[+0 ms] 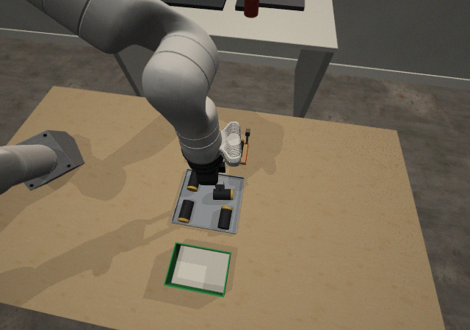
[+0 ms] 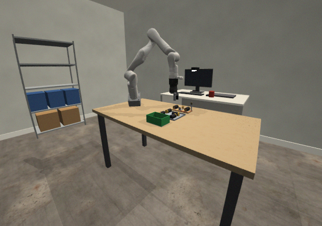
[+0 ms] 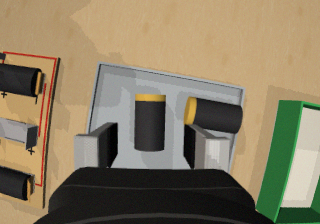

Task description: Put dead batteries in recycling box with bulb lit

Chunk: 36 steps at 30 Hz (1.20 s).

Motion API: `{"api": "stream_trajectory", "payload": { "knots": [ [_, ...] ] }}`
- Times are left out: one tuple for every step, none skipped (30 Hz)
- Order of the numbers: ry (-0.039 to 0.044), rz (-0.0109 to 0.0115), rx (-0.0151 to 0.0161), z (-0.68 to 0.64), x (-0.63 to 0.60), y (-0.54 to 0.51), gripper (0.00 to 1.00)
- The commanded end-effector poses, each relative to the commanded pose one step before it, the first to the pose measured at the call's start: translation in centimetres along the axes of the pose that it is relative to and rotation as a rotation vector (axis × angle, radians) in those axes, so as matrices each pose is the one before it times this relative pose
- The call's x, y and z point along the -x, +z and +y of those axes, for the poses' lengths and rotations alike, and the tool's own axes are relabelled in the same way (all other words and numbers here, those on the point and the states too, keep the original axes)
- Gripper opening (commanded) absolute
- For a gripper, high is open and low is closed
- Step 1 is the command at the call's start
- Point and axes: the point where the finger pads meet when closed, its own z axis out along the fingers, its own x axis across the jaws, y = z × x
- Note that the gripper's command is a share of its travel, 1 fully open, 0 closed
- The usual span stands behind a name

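Observation:
My gripper (image 2: 175, 96) (image 3: 150, 139) is open and empty above the grey tray (image 1: 205, 213) (image 3: 170, 82). In the wrist view its fingers straddle, from above, a black battery (image 1: 222, 195) (image 3: 150, 126) with a gold end. A second battery (image 1: 225, 218) (image 3: 217, 115) lies beside the right finger. Two more batteries, one at the back left (image 1: 193, 181) and one at the front left (image 1: 186, 210), lie in the tray. The holder board (image 3: 47, 134) bears two batteries, one upper (image 3: 19, 80) and one lower (image 3: 14, 182), with a grey block (image 3: 17, 130) between. Whether the bulb is lit cannot be told. The green box (image 1: 197, 291) (image 2: 157, 119) (image 3: 280, 154) stands upright, empty.
The box is in front of the tray, and the holder board is behind it, mostly hidden by the arm in the top view. A thin dark post (image 1: 247, 134) (image 2: 191, 106) rises at the board. A separate white desk (image 1: 273, 30) with a red cylinder (image 1: 251, 5) stands behind.

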Motion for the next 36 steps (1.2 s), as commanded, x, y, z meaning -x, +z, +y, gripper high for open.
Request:
{"api": "stream_trajectory", "payload": {
  "knots": [
    [0.00248,0.00122,-0.00119,-0.033,0.022,-0.033,0.90],
    [0.00105,0.00000,-0.00001,0.000,0.000,0.000,0.90],
    [0.00072,0.00000,0.00000,0.000,0.000,0.000,0.90],
    [0.00000,0.00000,0.00000,0.000,0.000,0.000,0.90],
    [0.00000,0.00000,0.00000,0.000,0.000,0.000,0.90],
    [0.00044,0.00000,0.00000,0.000,0.000,0.000,0.90],
    [0.00023,0.00000,0.00000,0.000,0.000,0.000,0.90],
    [0.00009,0.00000,0.00000,0.000,0.000,0.000,0.90],
    [0.00001,0.00000,0.00000,0.000,0.000,0.000,0.90],
    [0.00000,0.00000,0.00000,0.000,0.000,0.000,0.90],
    [0.00000,0.00000,0.00000,0.000,0.000,0.000,0.90],
    [0.00000,0.00000,0.00000,0.000,0.000,0.000,0.90],
    [0.00000,0.00000,0.00000,0.000,0.000,0.000,0.90],
    [0.00000,0.00000,0.00000,0.000,0.000,0.000,0.90],
    [0.00000,0.00000,0.00000,0.000,0.000,0.005,0.90],
    [0.00000,0.00000,0.00000,0.000,0.000,0.033,0.90],
    [-0.00001,0.00000,0.00000,0.000,0.000,0.083,0.90],
    [0.00000,0.00000,0.00000,0.000,0.000,0.148,0.90],
    [0.00001,0.00001,0.00000,0.001,-0.001,0.222,0.90],
    [-0.00001,-0.00001,0.00000,-0.001,0.001,0.301,0.90],
    [0.00000,0.00000,0.00000,0.000,0.000,0.000,0.90],
    [0.00000,0.00000,0.00000,0.000,0.000,0.000,0.90],
    [0.00000,0.00000,0.00000,0.000,0.000,0.379,0.90],
    [0.00000,0.00000,0.00000,0.000,0.000,0.452,0.90],
    [0.00000,0.00000,0.00000,0.000,0.000,0.516,0.90],
    [0.00000,0.00000,0.00000,0.000,0.000,0.570,0.90],
    [0.00001,0.00001,0.00000,0.000,0.000,0.611,0.90],
    [-0.00001,0.00000,0.00000,0.000,0.000,0.637,0.90],
    [0.00000,0.00000,0.00000,0.000,0.000,0.647,0.90],
    [0.00001,0.00001,0.00000,0.001,0.000,0.640,0.90],
    [-0.00001,0.00000,0.00000,0.000,0.000,0.618,0.90],
    [0.00000,0.00000,0.00000,0.000,0.000,0.580,0.90],
    [0.00000,0.00000,0.00000,0.000,0.000,0.527,0.90],
    [0.00000,0.00000,0.00000,0.000,0.000,0.463,0.90],
    [0.00000,0.00000,0.00000,0.000,0.000,0.389,0.90],
    [0.00001,0.00000,0.00000,0.000,0.000,0.310,0.90]
  ]
}}
